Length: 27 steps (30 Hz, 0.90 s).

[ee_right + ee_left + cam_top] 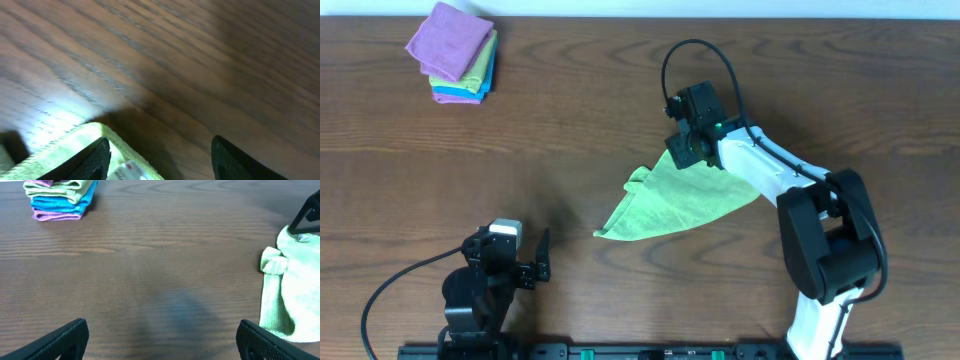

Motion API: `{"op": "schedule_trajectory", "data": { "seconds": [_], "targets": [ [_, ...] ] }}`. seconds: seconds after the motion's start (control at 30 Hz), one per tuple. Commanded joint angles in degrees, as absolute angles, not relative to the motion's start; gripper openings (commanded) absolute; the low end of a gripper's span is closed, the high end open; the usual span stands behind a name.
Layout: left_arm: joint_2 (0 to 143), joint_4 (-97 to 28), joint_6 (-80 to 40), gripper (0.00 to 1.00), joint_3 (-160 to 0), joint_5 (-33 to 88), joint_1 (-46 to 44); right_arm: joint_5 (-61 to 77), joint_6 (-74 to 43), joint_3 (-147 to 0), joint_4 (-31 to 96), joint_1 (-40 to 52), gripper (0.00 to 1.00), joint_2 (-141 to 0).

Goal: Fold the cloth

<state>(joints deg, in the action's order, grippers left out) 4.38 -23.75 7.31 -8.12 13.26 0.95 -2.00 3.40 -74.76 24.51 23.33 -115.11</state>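
Two arms are working at one wooden table (pixel 570 130), each with one claw. There is one loose green cloth, and one stack of folded cloths.

Nearest the robot's base, the left claw (pixel 162 330) is hovering well above bare wood. Its two fingers (pixel 65 337) are standing wide apart, holding nothing and touching nothing. It is facing the far side of the table, well apart from the cloth, which is showing at the right edge of its camera view.

Further in, right of the middle, the green cloth (pixel 670 205) is lying as a rough triangle. Its near-left point is resting on the table, and its left edge is bunching into a small rolled fold. Its far corner is running up to the right claw (pixel 160 150).

That claw is reaching in over this corner from the right arm (pixel 790 180). In its own camera its fingers are standing partly apart, with wood grain showing between them. The cloth's edge is lying in the lower part of that gap, against one finger (pixel 95 157), and a small white tag (pixel 131 170) is showing there. The fingers are not pressing together on it.

Farthest away, at the far left corner, the stack (pixel 455 55) is sitting well apart from everything else. It is showing purple, green and blue layers, with a purple one on top.
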Motion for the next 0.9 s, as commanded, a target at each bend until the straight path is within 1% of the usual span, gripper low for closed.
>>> {"op": "schedule_trajectory", "data": {
  "seconds": [0.0,0.13,0.27,0.3,0.33,0.37,0.4,0.43,0.47,0.5,0.73,0.87],
  "targets": [
    [4.1,-24.1,6.6,0.95,-7.0,12.7,0.7,1.4,3.5,-74.3,24.4,23.2,0.65,-115.5],
    [4.1,-24.1,6.6,0.95,-7.0,12.7,0.7,4.3,3.5,-74.1,24.5,23.2,0.63,-115.5],
    [4.1,-24.1,6.6,0.95,-7.0,12.7,0.7,5.0,3.5,-74.1,24.7,23.2,0.53,-115.5],
    [4.1,-24.1,6.6,0.96,-7.0,12.7,0.7,5.0,3.5,-74.1,24.7,23.2,0.48,-115.5],
    [4.1,-24.1,6.6,0.95,-7.0,12.7,0.7,5.0,3.5,-74.1,24.7,23.2,0.41,-115.5],
    [4.1,-24.1,6.6,0.96,-7.0,12.7,0.7,5.0,3.5,-74.1,24.7,23.2,0.32,-115.5],
    [4.1,-24.1,6.6,0.95,-7.0,12.7,0.7,5.0,3.5,-74.1,24.7,23.2,0.27,-115.5],
    [4.1,-24.1,6.6,0.95,-7.0,12.7,0.7,5.0,3.5,-74.1,24.7,23.2,0.27,-115.5],
    [4.1,-24.1,6.6,0.95,-7.0,12.7,0.7,5.0,3.5,-74.0,24.6,23.2,0.36,-115.5],
    [4.1,-24.1,6.6,0.95,-7.0,12.7,0.7,5.0,3.5,-74.0,24.6,23.2,0.37,-115.5],
    [4.1,-24.1,6.6,0.95,-7.0,12.7,0.7,5.0,3.5,-74.0,23.8,23.2,0.37,-116.0],
    [4.1,-24.1,6.6,0.95,-7.0,12.7,0.7,6.3,3.5,-74.0,24.0,23.2,0.34,-117.8]
  ]
}}
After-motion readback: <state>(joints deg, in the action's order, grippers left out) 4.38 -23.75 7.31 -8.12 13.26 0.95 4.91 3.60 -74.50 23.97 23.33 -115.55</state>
